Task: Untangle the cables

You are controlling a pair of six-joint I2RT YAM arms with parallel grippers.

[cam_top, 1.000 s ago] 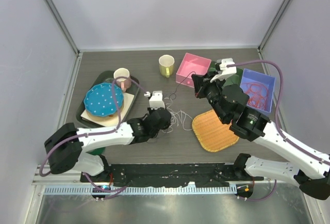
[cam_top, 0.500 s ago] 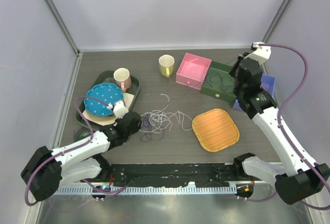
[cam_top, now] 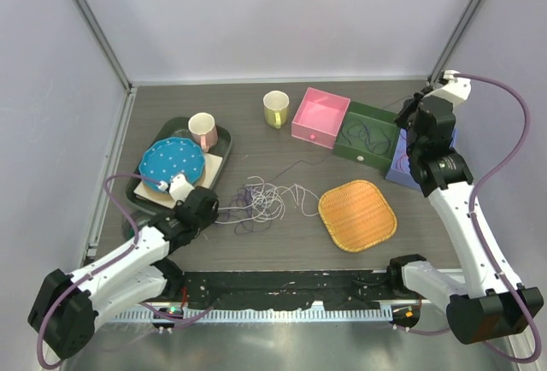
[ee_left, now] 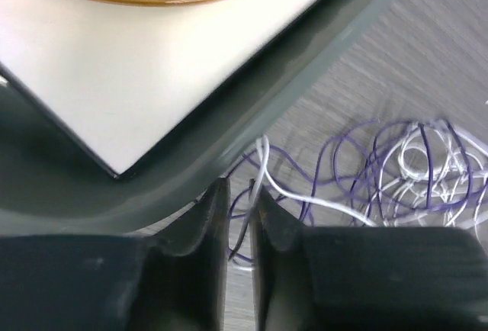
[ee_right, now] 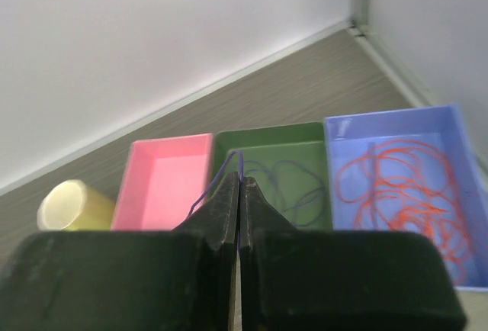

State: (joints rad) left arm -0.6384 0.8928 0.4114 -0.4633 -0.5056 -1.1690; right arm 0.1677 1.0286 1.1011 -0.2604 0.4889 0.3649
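A tangle of white and purple cables lies mid-table, also in the left wrist view as cables. My left gripper sits at its left end by the tray corner. Its jaws stand a little apart, and a white cable runs loosely through the gap. My right gripper hangs high over the green box, shut on a purple cable that trails back toward the tangle. More purple cable lies in the green box. Orange-red cable fills the blue box.
A dark tray at left holds a blue dotted plate, a white board and a pink mug. A yellow mug and a pink box stand at the back. A woven mat lies right of the tangle.
My left gripper has drawn back left toward the tray and its jaws have parted slightly. My right arm has swung to the back right, carrying the purple cable over the green box.
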